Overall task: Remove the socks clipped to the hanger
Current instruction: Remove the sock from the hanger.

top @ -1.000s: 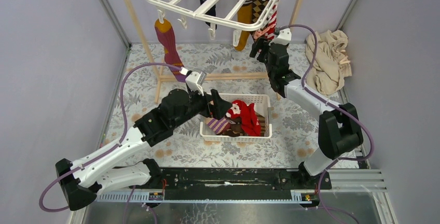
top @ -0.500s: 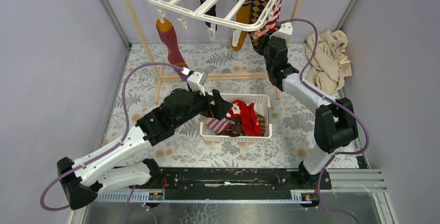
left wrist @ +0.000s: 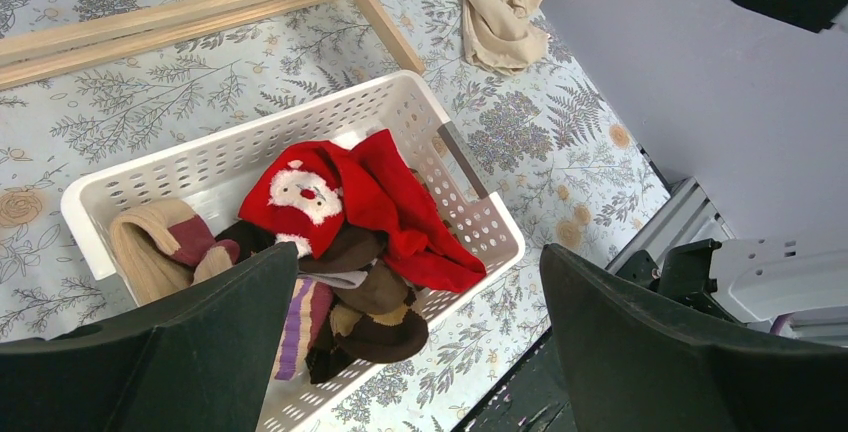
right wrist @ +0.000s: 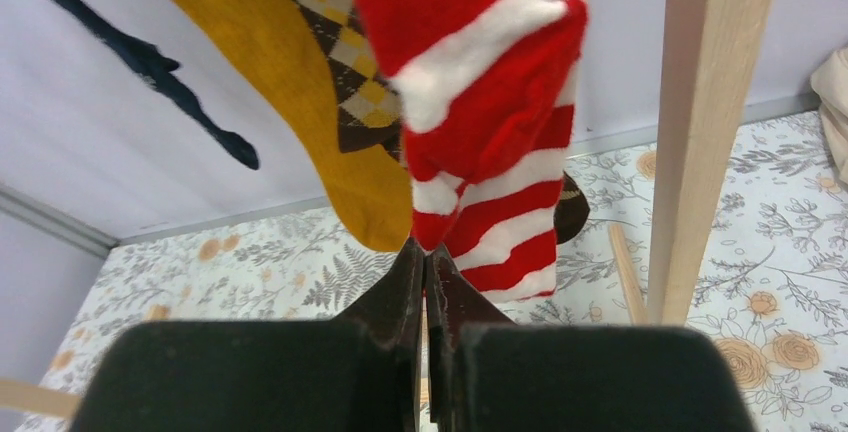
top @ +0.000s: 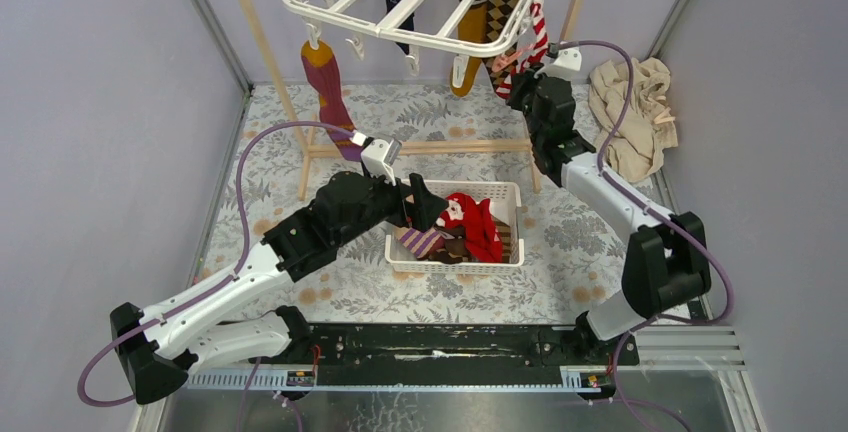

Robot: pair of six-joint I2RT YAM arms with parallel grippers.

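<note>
Reaching higher than a moment ago, the right hand point(right wrist: 427, 252) has pressed together, pinching a fold of the red-white striped sock point(right wrist: 490, 102); that sock hangs at the right end of the hanger point(top: 398, 14), long axis vertical, toe down; a downward pull off its clip seems next; the left hand point(left wrist: 418, 257) hovers spread over the basket point(left wrist: 200, 167).

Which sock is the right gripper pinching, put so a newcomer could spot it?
Find the white hanger at the back; socks dangle from its right end, beside a wooden pole. The right gripper is shut on a fold of the red-and-white striped sock, whose bold bands set it apart from the mustard-and-argyle sock beside it.
</note>
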